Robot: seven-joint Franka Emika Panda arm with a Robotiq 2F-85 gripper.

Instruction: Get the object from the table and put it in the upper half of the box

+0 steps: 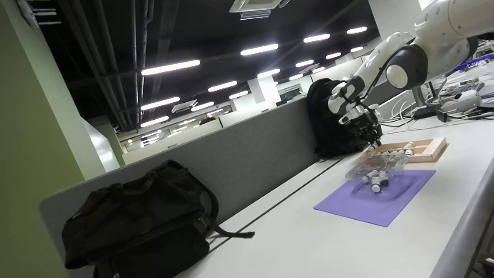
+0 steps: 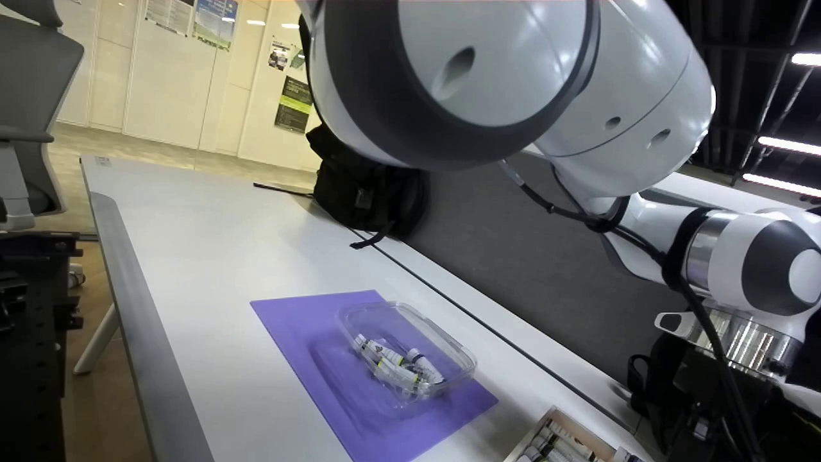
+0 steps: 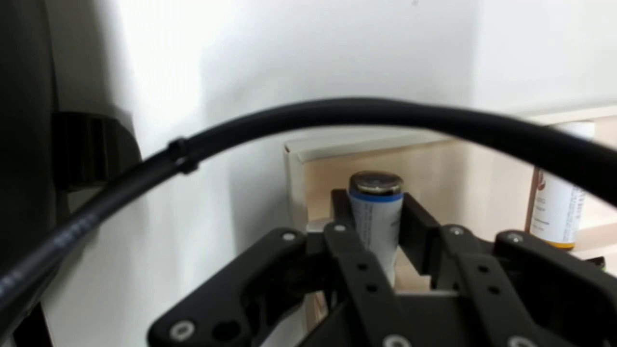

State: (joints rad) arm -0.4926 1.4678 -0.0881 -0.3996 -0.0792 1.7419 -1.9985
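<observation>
My gripper [image 3: 375, 206] is shut on a small white bottle [image 3: 376, 224] with a blue band and a dark glass end. In the wrist view, it holds the bottle over one end of the pale wooden box [image 3: 332, 152]; I cannot tell whether they touch. In an exterior view, the gripper [image 1: 370, 135] and bottle [image 1: 373, 147] are at the far end of the box [image 1: 434, 150], which holds several bottles. The box is partly cut off in an exterior view [image 2: 542, 423], where the jaws are hidden. The off-white table [image 1: 293, 235] lies beneath.
A purple mat [image 1: 376, 214] lies beside the box. A clear plastic container [image 2: 458, 350] with several small bottles stands on it. Black backpacks [image 1: 142, 220] rest against the grey partition [image 1: 266, 150], one [image 1: 324, 119] close behind the gripper. A black cable [image 3: 308, 113] crosses the wrist view.
</observation>
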